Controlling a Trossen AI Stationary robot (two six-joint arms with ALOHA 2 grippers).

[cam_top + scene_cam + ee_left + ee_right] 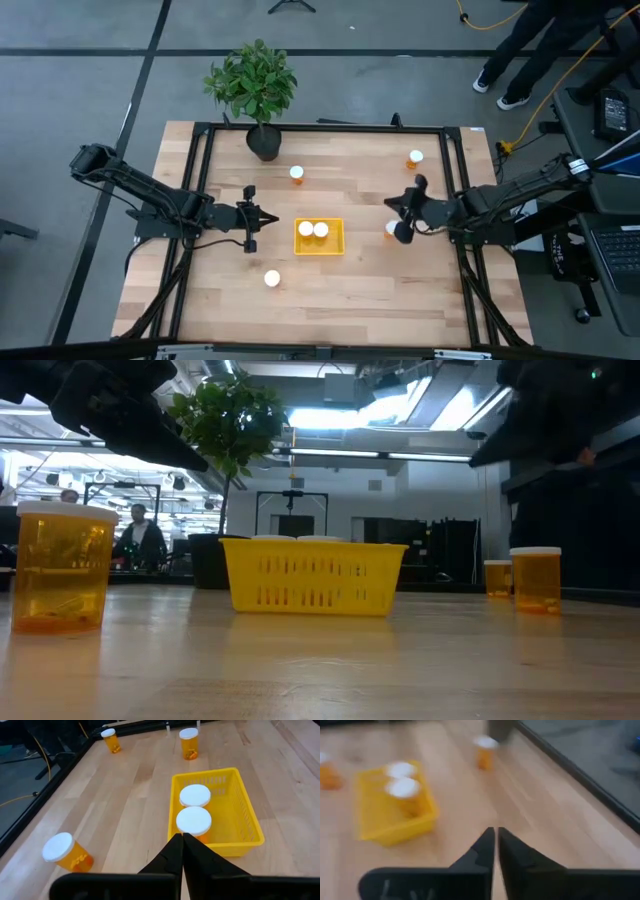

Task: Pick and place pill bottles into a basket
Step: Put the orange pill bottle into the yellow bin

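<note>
The yellow basket (335, 246) stands mid-table with two pill bottles (305, 229) (321, 230) upright inside, white caps up (195, 795) (193, 820). More pill bottles stand upright on the wood: one far of the basket (297, 174), one at the far right (415, 158), one near (272, 279), one beside the right arm (391, 229). My left gripper (264, 217) hovers left of the basket, shut (182, 838), holding nothing. My right gripper (390, 206) hovers right of the basket, its fingers (495, 837) close together with nothing between.
A potted green plant (262, 140) stands at the table's far edge, left of centre. A black frame (200, 180) runs round the tabletop. A person's legs (520, 50) show beyond the far right corner. Bare wood lies along the near edge.
</note>
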